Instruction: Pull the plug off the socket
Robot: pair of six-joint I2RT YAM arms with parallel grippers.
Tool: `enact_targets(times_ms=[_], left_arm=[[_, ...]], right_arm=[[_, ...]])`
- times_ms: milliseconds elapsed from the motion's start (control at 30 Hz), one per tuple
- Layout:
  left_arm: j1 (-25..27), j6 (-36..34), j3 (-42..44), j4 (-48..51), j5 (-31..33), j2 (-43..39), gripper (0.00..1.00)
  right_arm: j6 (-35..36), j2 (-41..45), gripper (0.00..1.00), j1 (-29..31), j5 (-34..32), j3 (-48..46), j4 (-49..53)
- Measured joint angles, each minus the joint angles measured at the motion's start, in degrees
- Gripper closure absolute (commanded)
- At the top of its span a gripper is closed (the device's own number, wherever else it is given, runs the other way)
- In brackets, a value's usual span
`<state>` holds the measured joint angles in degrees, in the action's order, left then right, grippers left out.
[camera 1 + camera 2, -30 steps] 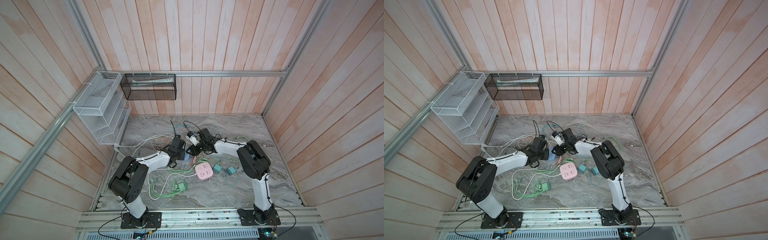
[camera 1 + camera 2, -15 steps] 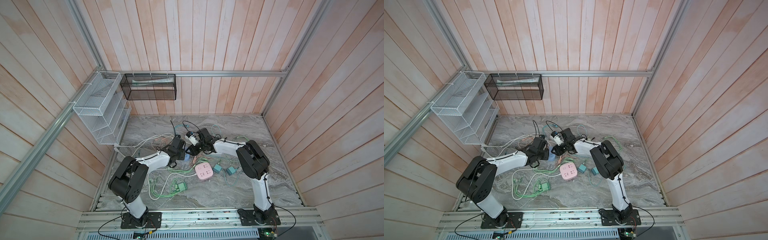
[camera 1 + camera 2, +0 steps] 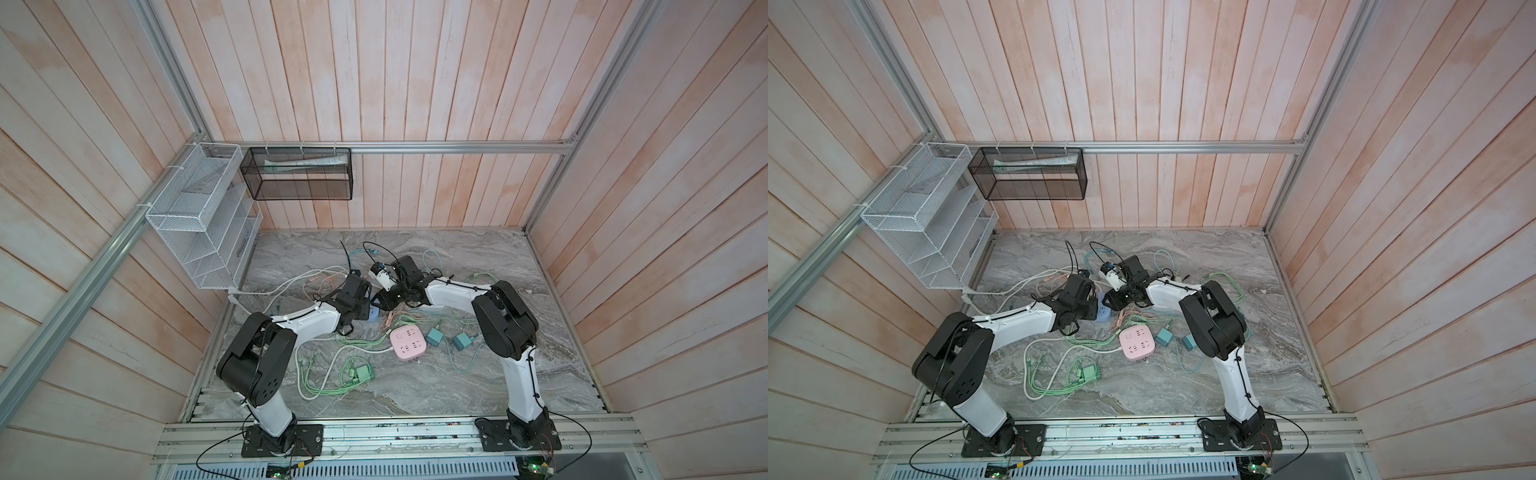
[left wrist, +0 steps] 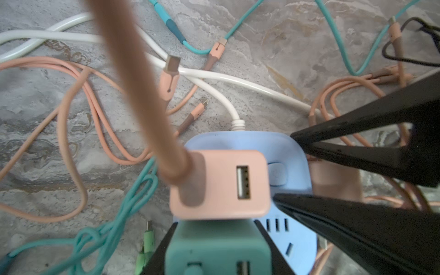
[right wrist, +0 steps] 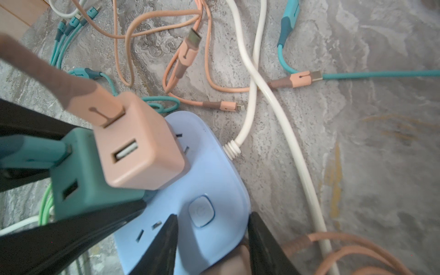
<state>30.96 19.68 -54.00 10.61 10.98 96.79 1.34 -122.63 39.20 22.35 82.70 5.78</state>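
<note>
Left hand (image 4: 215,228) clamps teal plug (image 4: 217,250) beside pink plug (image 4: 219,183); right hand (image 5: 213,215) narrowly straddles blue socket (image 5: 212,171).

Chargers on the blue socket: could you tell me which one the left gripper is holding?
The teal charger, clamped in the left gripper; the pink charger beside it is ungripped.

Teal plug (image 4: 217,247) partly off-frame

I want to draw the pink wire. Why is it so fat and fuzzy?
Left wrist view: the pink cable runs close past the lens, out of focus; the pink charger is sharper. Right wrist view: it blurs near the picture's edge; the table is crisp.
</note>
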Motion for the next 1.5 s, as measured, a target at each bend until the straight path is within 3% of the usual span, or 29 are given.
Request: enact_targets(times_ms=[600,900,1333,1500], left_arm=[[0.44,-0.59,0.9,-0.46,1.36,-0.61,0.82],[-2.1,0.92,5.7,-3.13,-2.71,-4.33,0.82],[1.36,-2.36,1.9,0.61,3.32,-1.9,0.84],[-0.24,-1.42,1.95,0.2,0.63,-1.9,0.84]], right_arm=[[-0.04,-0.09,0.56,0.37,-0.39,0.04,-0.02],[-0.09,-0.24,0.56,1.33,0.07,0.04,-0.13],[-0.15,-0.33,0.56,1.09,-0.04,0.55,0.7],[-0.33,-0.33,0.56,1.05,-0.42,0.55,0.7]])
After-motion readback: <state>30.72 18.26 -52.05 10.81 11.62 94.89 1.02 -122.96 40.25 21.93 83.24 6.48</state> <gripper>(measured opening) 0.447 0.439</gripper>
